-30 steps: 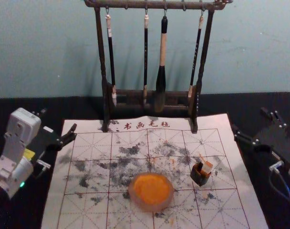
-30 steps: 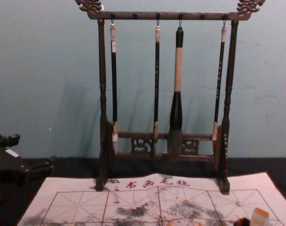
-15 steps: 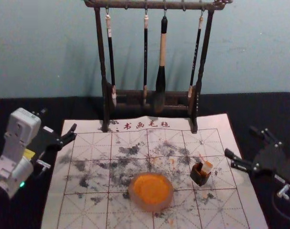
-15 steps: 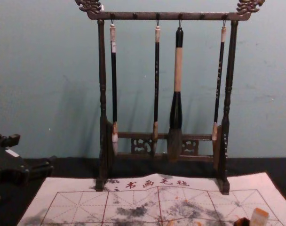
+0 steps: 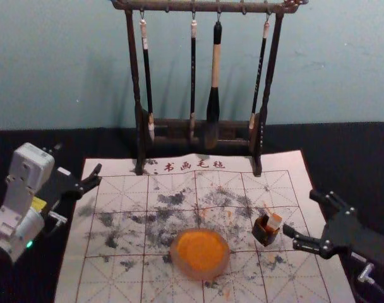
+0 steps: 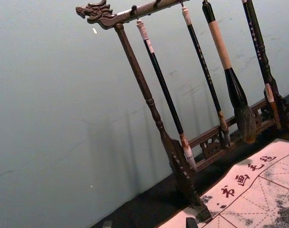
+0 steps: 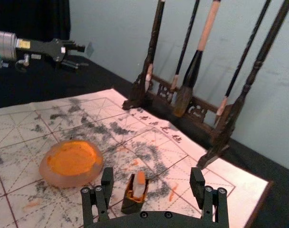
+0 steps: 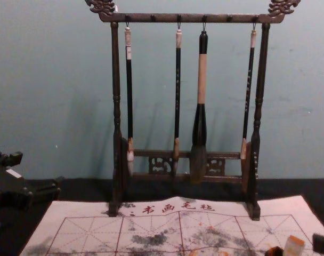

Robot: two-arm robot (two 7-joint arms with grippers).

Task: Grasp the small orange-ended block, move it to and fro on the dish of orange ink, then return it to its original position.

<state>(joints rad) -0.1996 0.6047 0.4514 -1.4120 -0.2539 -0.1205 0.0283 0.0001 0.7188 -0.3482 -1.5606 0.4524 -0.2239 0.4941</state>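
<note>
Right gripper (image 5: 300, 213) spread beside one small pale block with an orange end (image 5: 275, 221)

I have two grippers in my head view, and one of them is at the work. My right one is at the right side of the mat, over its edge, with its two black fingers well apart and nothing between the tips. One fingertip (image 5: 288, 232) is near the one small dark square holder (image 5: 264, 235). The block is in that holder, leaning a little, orange end up.

I count one round, translucent pinkish dish (image 5: 225, 270) of orange ink, on the robot's left of the holder and apart from it. Both sit on one white mat (image 5: 71, 259) with dark red grid lines, orange marks and grey-black smudges; I count four characters at its far edge.

Behind stands one dark carved wooden rack (image 5: 132, 69) with four hanging brushes: three slim, dark-handled brushes (image 5: 147, 79) and one thick brush with a pale wooden band (image 5: 216, 63).

My left gripper (image 5: 78, 159) is parked by the mat's far left corner, its two fingers spread too.
</note>
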